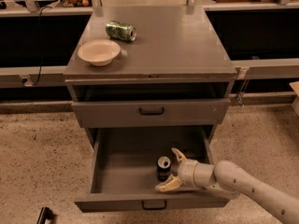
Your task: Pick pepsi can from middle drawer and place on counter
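The pepsi can point(163, 167) stands upright in the open middle drawer point(125, 170), right of its centre and near the front. The gripper point(167, 170) is inside the drawer beside it, its jaws spread apart, one behind the can and one in front.

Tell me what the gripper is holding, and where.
Nothing yet. The open gripper sits in the drawer, fingers straddling the upright can without closing on it.

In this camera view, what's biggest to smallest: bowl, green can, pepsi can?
1. bowl
2. green can
3. pepsi can
The open gripper straddles the pepsi can in the middle drawer.
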Robot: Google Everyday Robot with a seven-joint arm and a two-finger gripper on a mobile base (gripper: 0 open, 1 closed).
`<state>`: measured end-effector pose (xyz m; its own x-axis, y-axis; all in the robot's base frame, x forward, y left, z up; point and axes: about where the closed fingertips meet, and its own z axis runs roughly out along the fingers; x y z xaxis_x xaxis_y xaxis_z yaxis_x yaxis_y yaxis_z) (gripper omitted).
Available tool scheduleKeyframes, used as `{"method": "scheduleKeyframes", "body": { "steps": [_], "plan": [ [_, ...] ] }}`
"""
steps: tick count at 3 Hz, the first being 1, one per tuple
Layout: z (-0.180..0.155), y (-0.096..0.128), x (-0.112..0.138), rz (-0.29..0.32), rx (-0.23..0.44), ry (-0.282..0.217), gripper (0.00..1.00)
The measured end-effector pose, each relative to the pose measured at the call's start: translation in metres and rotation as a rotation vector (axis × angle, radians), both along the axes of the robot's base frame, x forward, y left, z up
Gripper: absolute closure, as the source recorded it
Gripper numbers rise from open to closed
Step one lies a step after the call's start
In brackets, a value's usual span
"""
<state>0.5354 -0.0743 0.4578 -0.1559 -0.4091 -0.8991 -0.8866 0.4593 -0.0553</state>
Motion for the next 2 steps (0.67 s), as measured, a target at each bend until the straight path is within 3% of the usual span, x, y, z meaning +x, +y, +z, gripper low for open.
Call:
{"method": "scheduleKeyframes", "body": {
  "steps": [2],
  "plan": [
    [0.003,0.0052,0.007,-0.019,0.027,0.003,0.0]
  ]
}}
